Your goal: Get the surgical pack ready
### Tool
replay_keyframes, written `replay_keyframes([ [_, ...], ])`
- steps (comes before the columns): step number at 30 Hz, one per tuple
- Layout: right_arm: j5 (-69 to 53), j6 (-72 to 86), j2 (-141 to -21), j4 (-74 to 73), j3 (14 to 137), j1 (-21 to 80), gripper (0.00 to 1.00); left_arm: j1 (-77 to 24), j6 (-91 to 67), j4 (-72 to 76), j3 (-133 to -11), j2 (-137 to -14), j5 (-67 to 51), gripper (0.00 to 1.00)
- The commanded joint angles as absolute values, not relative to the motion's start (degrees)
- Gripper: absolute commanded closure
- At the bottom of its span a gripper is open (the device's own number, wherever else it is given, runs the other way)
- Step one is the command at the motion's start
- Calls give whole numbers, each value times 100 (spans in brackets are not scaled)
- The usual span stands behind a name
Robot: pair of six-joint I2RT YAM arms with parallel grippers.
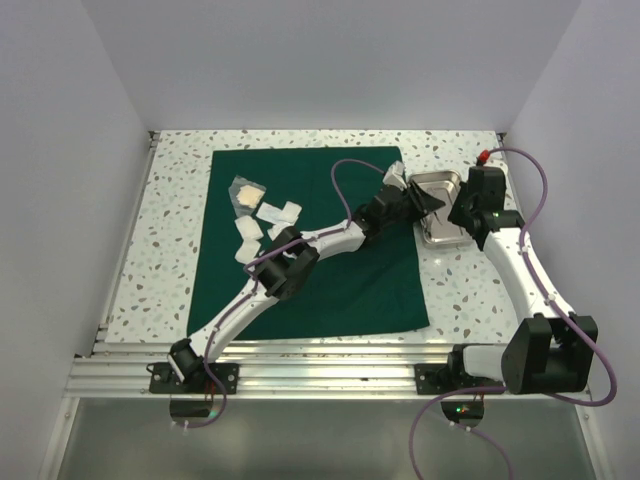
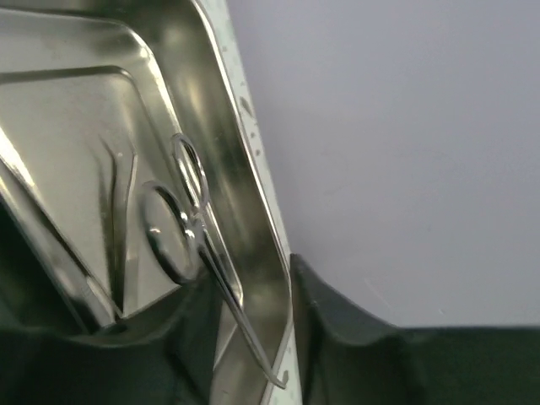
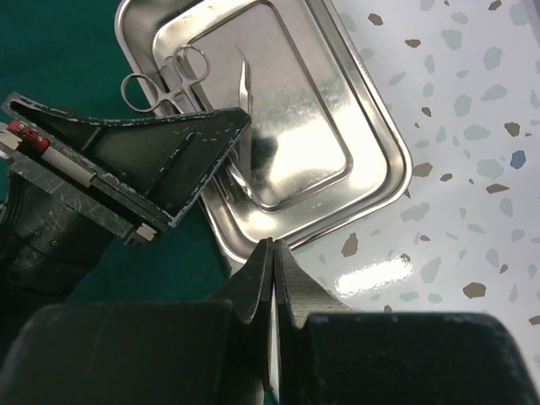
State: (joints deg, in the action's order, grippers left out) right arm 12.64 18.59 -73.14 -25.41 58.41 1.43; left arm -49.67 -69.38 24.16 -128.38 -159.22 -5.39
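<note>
The surgical pack is a dark green drape (image 1: 310,270) spread flat on the table. At its right edge sits a steel tray (image 1: 445,238). My left gripper (image 1: 418,200) reaches over the tray's left side. In the left wrist view its jaws (image 2: 257,354) stand apart, with ring-handled forceps (image 2: 198,228) leaning on the tray wall (image 2: 245,211) between them, not pinched. My right gripper (image 3: 272,246) is shut on nothing, its tips well above the tray's right side. The forceps' rings (image 3: 164,76) show beside the left gripper's finger (image 3: 169,160).
Several white gauze packets (image 1: 262,215) lie on the drape's upper left part. A thin second instrument (image 3: 245,84) rests in the tray. White walls close in the speckled table (image 1: 470,290) at the back and on both sides.
</note>
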Motion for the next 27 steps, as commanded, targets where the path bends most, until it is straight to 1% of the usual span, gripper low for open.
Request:
replay_keyframes([
  [1, 1415, 1872, -7286, -2347, 5836, 105, 100, -4992, -6864, 2312, -12903, -15803, -448, 54],
  [6, 1433, 1890, -7233, -2373, 5871, 105, 100, -5001, -7014, 2522, -12500, -15575, -545, 52],
  [9, 1406, 1907, -7225, -2382, 5897, 105, 100, -5027, -6900, 2409, -12349, -15329, -457, 50],
  [10, 1406, 1916, -7216, -2391, 5897, 97, 100, -5045, -6812, 2339, -12349, -15276, -361, 27],
  [11, 1398, 1916, -7216, -2399, 5906, 97, 100, -5062, -6646, 2129, -12375, -15171, -308, 0],
  [19, 1397, 1977, -7102, -2417, 5933, 97, 99, -5080, -6627, 1258, -12393, -14862, -44, 0],
  [24, 1582, 2083, -7005, -2461, 5959, 105, 99, -5071, -6697, 1099, -12340, -14748, -70, 0],
  [27, 1687, 2170, -6873, -2408, 5933, 97, 98, -5071, -6706, 1527, -11805, -14380, -18, 0],
])
